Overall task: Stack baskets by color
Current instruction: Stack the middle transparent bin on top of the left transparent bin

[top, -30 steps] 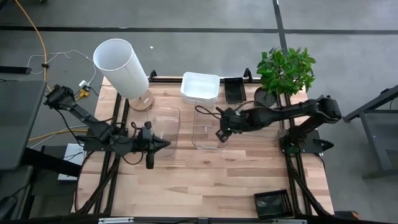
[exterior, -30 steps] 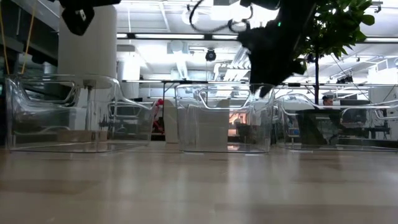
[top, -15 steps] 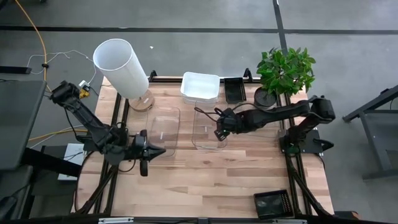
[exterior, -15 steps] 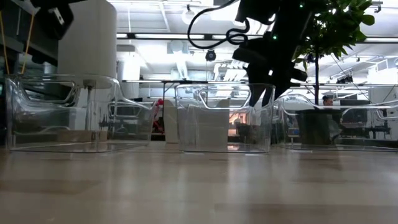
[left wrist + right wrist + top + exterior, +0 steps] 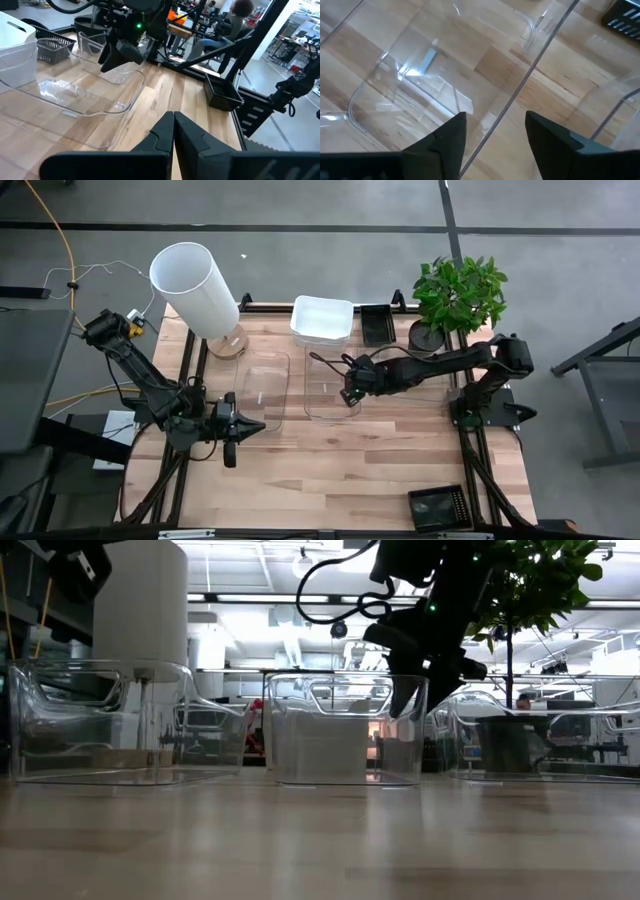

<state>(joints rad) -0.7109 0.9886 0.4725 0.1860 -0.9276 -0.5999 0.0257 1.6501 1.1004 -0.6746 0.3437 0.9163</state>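
Observation:
Three clear baskets stand flat on the table: one at the left (image 5: 263, 385), one in the middle (image 5: 330, 385) and one at the right (image 5: 545, 735). A white basket (image 5: 322, 318) sits at the far edge, with a black slotted one (image 5: 376, 323) beside it and another black one (image 5: 438, 507) at the near right. My right gripper (image 5: 347, 392) is open and reaches down over the middle basket's right wall. My left gripper (image 5: 252, 425) is shut, holds nothing and hovers near the left basket's near right corner. My right gripper straddles the middle clear basket's right long wall (image 5: 520, 90), close to its near end, with one finger (image 5: 442, 140) inside and the other (image 5: 550, 135) outside. It slants down from the table's right. The rim runs close to the inner finger. The basket stays flat on the table.
A tall white cylinder (image 5: 195, 285) stands at the far left and a potted plant (image 5: 458, 295) at the far right. The near half of the wooden table (image 5: 330, 470) is bare boards. People and desks show in the room beyond.
My right gripper has sunk over the middle clear basket's right wall and gone very slightly toward the table's left. The basket has slid along the table toward the left clear basket, staying upright. My left gripper has drawn back toward the near left, still shut.

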